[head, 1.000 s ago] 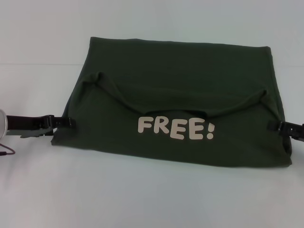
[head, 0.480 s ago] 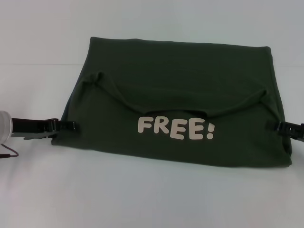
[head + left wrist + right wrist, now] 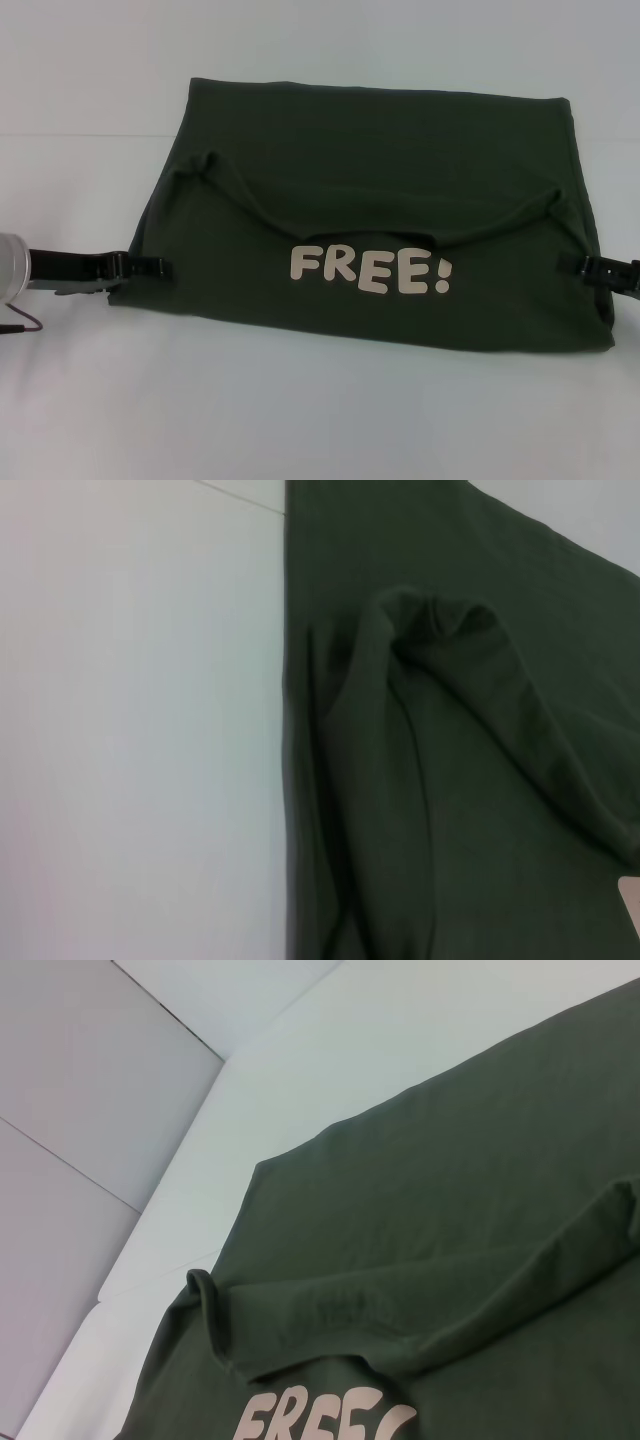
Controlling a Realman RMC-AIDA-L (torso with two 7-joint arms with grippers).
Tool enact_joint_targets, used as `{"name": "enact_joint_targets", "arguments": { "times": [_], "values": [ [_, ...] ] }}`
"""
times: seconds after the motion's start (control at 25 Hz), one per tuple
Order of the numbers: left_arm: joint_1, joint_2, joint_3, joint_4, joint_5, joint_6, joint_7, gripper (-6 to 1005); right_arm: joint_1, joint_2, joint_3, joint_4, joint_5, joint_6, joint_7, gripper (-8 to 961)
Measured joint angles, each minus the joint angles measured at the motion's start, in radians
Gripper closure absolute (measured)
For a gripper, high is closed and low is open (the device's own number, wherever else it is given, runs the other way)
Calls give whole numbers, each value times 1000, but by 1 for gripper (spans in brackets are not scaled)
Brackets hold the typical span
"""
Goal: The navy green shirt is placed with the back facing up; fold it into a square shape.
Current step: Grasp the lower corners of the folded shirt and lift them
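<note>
On the white table (image 3: pixel 300 420), the navy green shirt (image 3: pixel 380 200) lying folded mid-scene, white lettering (image 3: pixel 370 270) along its near part, left gripper (image 3: pixel 150 267) at its left edge, right gripper (image 3: pixel 585 267) at its right edge, whether either one pinches cloth cannot be told.

A silver cylinder is showing behind the black left end effector (image 3: pixel 150 267), a thin dark cable trailing beneath; the right end effector (image 3: pixel 590 268) is black.

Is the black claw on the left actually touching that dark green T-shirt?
Touching. In the head view the left gripper overlaps the edge of the dark olive-green cotton T-shirt, its tips lying on the cloth with no gap.
</note>
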Motion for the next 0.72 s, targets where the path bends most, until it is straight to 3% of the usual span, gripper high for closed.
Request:
{"name": "enact_joint_targets", "arguments": {
  "times": [0.32,0.72],
  "values": [
    [-2,-1,10,7,7,9,-8,173,0,1,-1,1,0,-6,0,117],
    [-3,-4,13,12,39,-5,-5,528,0,1,-2,1,0,-12,0,117]
  ]
}}
